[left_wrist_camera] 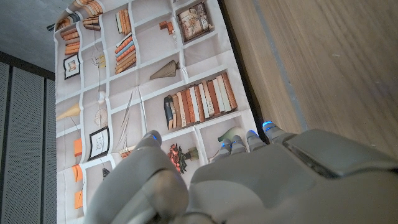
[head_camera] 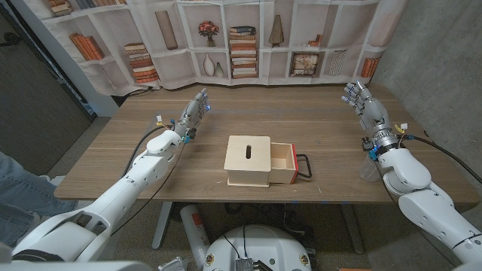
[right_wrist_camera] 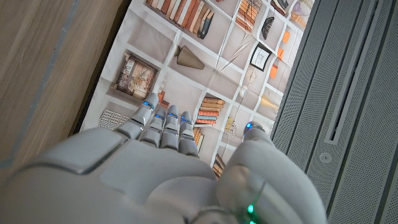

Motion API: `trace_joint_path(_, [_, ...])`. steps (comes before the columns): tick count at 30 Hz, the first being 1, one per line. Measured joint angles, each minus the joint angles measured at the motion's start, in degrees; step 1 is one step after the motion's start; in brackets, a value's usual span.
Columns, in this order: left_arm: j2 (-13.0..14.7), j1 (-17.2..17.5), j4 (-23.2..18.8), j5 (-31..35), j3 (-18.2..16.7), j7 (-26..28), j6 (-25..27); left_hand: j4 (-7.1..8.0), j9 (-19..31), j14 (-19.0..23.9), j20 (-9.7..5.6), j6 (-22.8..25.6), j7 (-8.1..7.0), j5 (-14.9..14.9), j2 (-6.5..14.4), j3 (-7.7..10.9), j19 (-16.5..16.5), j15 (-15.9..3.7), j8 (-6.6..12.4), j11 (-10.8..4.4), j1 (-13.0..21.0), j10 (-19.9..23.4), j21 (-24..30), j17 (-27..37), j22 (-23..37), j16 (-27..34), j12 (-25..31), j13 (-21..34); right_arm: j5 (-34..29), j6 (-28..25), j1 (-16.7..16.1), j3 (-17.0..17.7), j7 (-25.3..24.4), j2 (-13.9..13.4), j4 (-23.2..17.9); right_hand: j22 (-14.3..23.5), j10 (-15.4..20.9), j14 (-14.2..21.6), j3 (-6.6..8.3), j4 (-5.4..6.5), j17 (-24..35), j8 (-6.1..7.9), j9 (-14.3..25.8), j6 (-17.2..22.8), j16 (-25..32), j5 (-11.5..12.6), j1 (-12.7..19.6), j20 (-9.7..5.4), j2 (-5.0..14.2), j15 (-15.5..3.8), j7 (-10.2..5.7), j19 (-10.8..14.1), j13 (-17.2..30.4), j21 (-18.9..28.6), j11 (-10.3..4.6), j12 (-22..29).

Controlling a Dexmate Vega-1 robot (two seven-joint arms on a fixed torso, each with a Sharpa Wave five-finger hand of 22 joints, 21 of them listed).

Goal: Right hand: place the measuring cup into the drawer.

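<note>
A small wooden box (head_camera: 248, 159) with a slot in its lid stands at the table's middle. Its drawer (head_camera: 282, 161) is pulled out toward my right side and has a black loop handle (head_camera: 305, 167). A clear measuring cup (head_camera: 367, 172) with a blue bit above it stands near the table's right front edge, partly hidden by my right forearm. My right hand (head_camera: 362, 102) is raised above the table's right side, fingers apart and holding nothing, farther back than the cup. My left hand (head_camera: 194, 113) is held up over the left side, also holding nothing.
A bookshelf-printed curtain (head_camera: 241, 38) hangs behind the wooden table (head_camera: 301, 120). A person's leg in jeans (head_camera: 15, 188) shows at the left edge. My right hand (right_wrist_camera: 161, 168) and left hand (left_wrist_camera: 249, 174) face the curtain in their wrist views.
</note>
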Motion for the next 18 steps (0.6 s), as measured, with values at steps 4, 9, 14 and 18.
trace_joint_path(4, [0.0, -0.1, -0.2, 0.0, 0.1, 0.0, 0.1, 0.0, 0.0, 0.0, 0.0, 0.0, 0.0, 0.0, -0.2, 0.0, 0.0, 0.0, 0.0, 0.0, 0.2, 0.0, 0.0, 0.0, 0.0, 0.0, 0.0, 0.0, -0.2, 0.2, -1.0, 0.9, -0.1, 0.2, -0.3, 0.0, 0.0, 0.0, 0.0, 0.0, 0.0, 0.0, 0.0, 0.0, 0.0, -0.3, 0.0, 0.0, 0.0, 0.0, 0.0, 0.0, 0.0, 0.0, 0.0, 0.0])
trace_joint_path(9, [0.0, -0.2, -0.4, 0.1, 0.2, 0.0, 0.3, 0.0, 0.0, 0.0, 0.0, 0.0, 0.0, -0.4, -0.2, 0.0, 0.0, 0.0, 0.0, 0.0, 0.2, 0.0, 0.0, 0.0, 0.0, 0.0, 0.0, 0.0, -0.5, 0.3, -1.9, 1.7, -0.2, 0.4, -0.5, 0.0, 0.1, 0.0, 0.01, 0.01, 0.0, 0.0, 0.0, 0.0, 0.0, -0.3, 0.0, 0.0, 0.0, 0.0, 0.0, 0.0, 0.0, -0.2, 0.13, 0.0])
trace_joint_path(14, [0.0, -0.3, -0.6, 0.1, 0.4, -0.1, 0.6, 0.0, 0.0, 0.0, 0.0, 0.0, 0.0, -0.4, -0.2, 0.0, 0.0, 0.0, 0.0, 0.0, 0.2, 0.0, 0.0, 0.0, 0.0, 0.0, 0.0, 0.0, -1.0, 0.3, -3.2, 3.0, -0.7, 0.7, -1.0, 0.0, 0.4, 0.4, 0.01, 0.01, -0.2, 0.0, 0.0, 0.0, 0.0, -0.3, 0.0, -0.2, 0.0, 0.01, 0.0, 0.3, 0.0, -0.2, 0.0, 0.0])
trace_joint_path(18, [-0.1, -0.3, -0.8, 0.1, 0.5, -0.1, 0.8, -0.17, 0.0, 0.0, 0.0, 0.0, -0.01, -0.4, -0.2, -0.18, 0.0, 0.0, 0.01, -0.01, 0.2, 0.0, 0.0, 0.0, 0.0, 0.2, 0.0, 0.0, -1.2, 0.3, -4.0, 3.9, -1.0, 1.0, -1.2, 0.0, 0.9, 0.4, -0.05, -0.41, -0.2, 0.0, 0.0, 0.5, 0.0, -0.3, 0.6, -0.01, -0.17, 0.01, 0.18, 0.6, 0.0, -0.2, 0.1, 0.0])
